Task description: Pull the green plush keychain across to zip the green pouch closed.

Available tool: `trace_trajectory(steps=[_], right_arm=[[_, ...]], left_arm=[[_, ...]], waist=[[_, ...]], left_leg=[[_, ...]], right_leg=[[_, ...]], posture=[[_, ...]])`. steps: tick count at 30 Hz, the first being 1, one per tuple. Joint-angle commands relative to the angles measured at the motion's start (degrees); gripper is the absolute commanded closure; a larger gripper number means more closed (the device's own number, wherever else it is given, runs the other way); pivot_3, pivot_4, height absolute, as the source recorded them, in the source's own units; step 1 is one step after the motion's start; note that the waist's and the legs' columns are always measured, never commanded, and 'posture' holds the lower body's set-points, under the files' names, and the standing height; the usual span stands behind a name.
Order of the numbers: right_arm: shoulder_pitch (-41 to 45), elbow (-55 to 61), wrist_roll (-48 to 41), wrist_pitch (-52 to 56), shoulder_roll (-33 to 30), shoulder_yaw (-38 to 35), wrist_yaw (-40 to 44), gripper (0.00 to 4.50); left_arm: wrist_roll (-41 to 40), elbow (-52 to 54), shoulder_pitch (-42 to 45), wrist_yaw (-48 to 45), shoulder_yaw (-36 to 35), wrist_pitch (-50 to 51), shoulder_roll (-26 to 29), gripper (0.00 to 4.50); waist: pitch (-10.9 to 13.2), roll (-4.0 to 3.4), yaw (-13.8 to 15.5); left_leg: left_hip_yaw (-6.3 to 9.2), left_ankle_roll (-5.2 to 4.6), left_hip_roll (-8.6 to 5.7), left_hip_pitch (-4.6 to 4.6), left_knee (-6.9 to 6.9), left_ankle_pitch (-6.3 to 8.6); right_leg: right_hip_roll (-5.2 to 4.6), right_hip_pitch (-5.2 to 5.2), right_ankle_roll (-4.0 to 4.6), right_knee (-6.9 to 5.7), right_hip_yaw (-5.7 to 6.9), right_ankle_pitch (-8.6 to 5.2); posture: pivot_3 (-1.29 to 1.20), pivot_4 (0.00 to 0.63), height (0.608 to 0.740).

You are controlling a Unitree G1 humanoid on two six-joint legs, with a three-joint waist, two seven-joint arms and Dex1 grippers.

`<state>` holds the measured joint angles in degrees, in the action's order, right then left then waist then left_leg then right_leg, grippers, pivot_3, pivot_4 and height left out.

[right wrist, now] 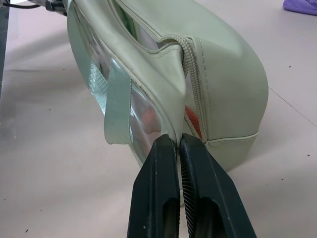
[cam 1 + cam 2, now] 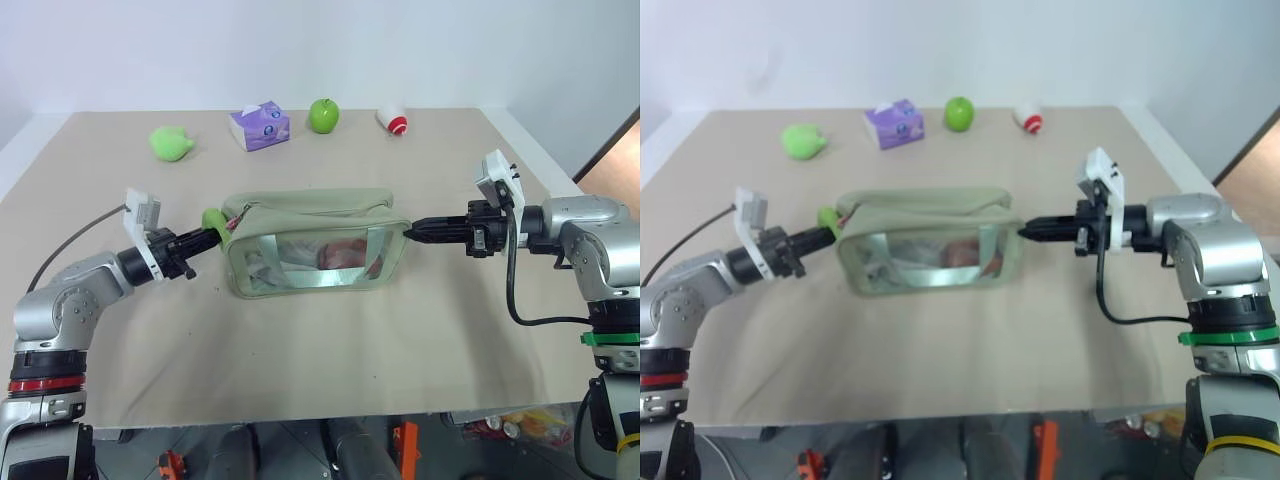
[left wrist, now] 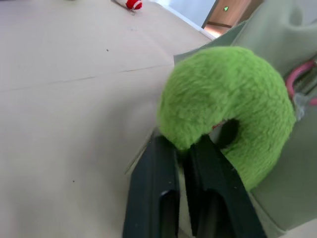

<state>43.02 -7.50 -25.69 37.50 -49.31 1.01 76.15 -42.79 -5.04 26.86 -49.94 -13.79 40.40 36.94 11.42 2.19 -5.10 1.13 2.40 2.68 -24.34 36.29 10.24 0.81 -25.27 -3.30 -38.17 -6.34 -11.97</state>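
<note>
The big pale sage-green fabric pouch (image 2: 315, 243) with a clear plastic window on its front lies in the middle of the tan table (image 2: 330, 350). Its top zipper runs along the upper side, and red and white things show through the window.

The small fuzzy lime-green ring keychain (image 2: 213, 219) sits at the pouch's left end, next to a bit of pink. The left gripper (image 2: 207, 237) has its two black fingers (image 3: 163, 193) pressed together on the edge of the fuzzy ring, so it is pinching the ring.

The right gripper (image 2: 412, 232) is at the pouch's right end. Its fingers (image 1: 161, 193) are squeezed together on the end of the pouch, just below the end of the zipper, beside a pale green ribbon loop (image 1: 118, 106).

Along the far side of the table, well away from the pouch, sit a solid lime-green plush blob (image 2: 171, 143), a purple tissue pack (image 2: 259, 126), a shiny green apple (image 2: 323, 115) and a small red and white thing (image 2: 394, 121)
</note>
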Motion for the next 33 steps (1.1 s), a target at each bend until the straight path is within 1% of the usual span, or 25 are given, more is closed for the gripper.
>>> trace_trajectory(steps=[1,5,9,12,14,18,24,29,33], right_arm=[[0.43,1.57,-0.85,-0.49,-0.34,-1.04,0.4,4.5],[1.09,0.73,-0.5,-0.92,-0.12,-0.52,0.87,4.5],[1.81,-0.08,-0.23,-1.29,0.16,-0.15,1.1,4.5],[2.69,-1.06,0.2,-1.8,0.8,0.31,1.09,4.5],[2.81,-1.09,0.19,-1.81,1.02,0.36,1.07,4.5],[1.27,0.99,-0.61,-1.07,0.99,-0.62,0.36,4.5],[-1.38,4.03,-1.85,0.35,0.43,-2.36,-1.41,4.5],[-3.73,6.63,-2.7,1.52,0.05,-3.81,-3.08,4.5],[-4.87,7.65,-3.28,1.96,-0.23,-4.64,-3.97,4.5]], left_arm=[[-1.84,1.15,3.07,0.11,-4.99,-0.34,2.59,4.23],[-3.91,0.21,7.3,0.15,-8.77,-0.14,4.5,4.23],[-2.26,-2.05,12.05,-0.29,-8.27,-2.4,4.73,4.23],[4.68,-3.31,19.16,0.31,-0.2,-6.6,2.29,4.23],[8.37,-4.11,21.94,-0.33,4.04,-8.67,0.81,4.23],[14.94,-5.11,27.74,-4.44,13.47,-13.9,-3.48,4.23],[19.95,-8.95,34.2,-11.56,20.58,-19.87,-8.54,4.23],[21.66,-10.18,36.1,-14.9,22.07,-22.15,-10.68,4.23],[20.71,-9.63,35.25,-17.24,20.96,-20.43,-10.2,3.12]], waist=[[0.0,0.0,0.0],[0.0,0.0,0.0],[0.0,0.0,0.01],[0.0,0.0,0.21],[0.0,0.01,0.55],[0.0,0.0,0.41],[0.0,-0.01,0.24],[0.0,-0.01,0.18],[0.0,-0.01,0.17]], left_leg=[[0.0,0.0,0.0,0.0,0.0,0.0],[0.0,0.0,0.0,0.0,0.0,0.0],[-0.01,0.0,-0.01,0.0,0.0,0.0],[0.04,0.0,-0.02,0.0,0.01,0.0],[0.06,0.01,-0.04,0.0,0.03,-0.04],[-0.01,0.02,-0.04,0.0,0.02,-0.04],[0.05,0.0,-0.01,-0.02,-0.05,-0.03],[0.03,0.0,-0.02,0.0,-0.04,-0.03],[0.03,-0.01,-0.02,0.0,0.0,-0.03]], right_leg=[[0.0,0.0,0.0,0.0,0.0,0.0],[0.0,0.0,0.0,0.0,0.0,0.0],[0.0,0.01,0.0,0.01,0.0,0.0],[0.01,0.03,-0.07,0.0,0.02,0.03],[0.02,0.06,-0.18,0.01,0.02,0.11],[0.02,0.05,-0.2,0.02,-0.06,0.13],[0.11,0.0,-0.16,0.01,-0.07,0.1],[0.11,0.01,-0.18,0.01,-0.12,0.11],[0.11,0.02,-0.22,0.0,-0.12,0.13]], posture=[[0.0,0.15,0.74],[0.0,0.15,0.74],[0.0,0.15,0.74],[0.0,0.15,0.74],[0.0,0.15,0.74],[0.0,0.15,0.74],[0.0,0.15,0.74],[0.0,0.15,0.74],[0.0,0.15,0.74]])
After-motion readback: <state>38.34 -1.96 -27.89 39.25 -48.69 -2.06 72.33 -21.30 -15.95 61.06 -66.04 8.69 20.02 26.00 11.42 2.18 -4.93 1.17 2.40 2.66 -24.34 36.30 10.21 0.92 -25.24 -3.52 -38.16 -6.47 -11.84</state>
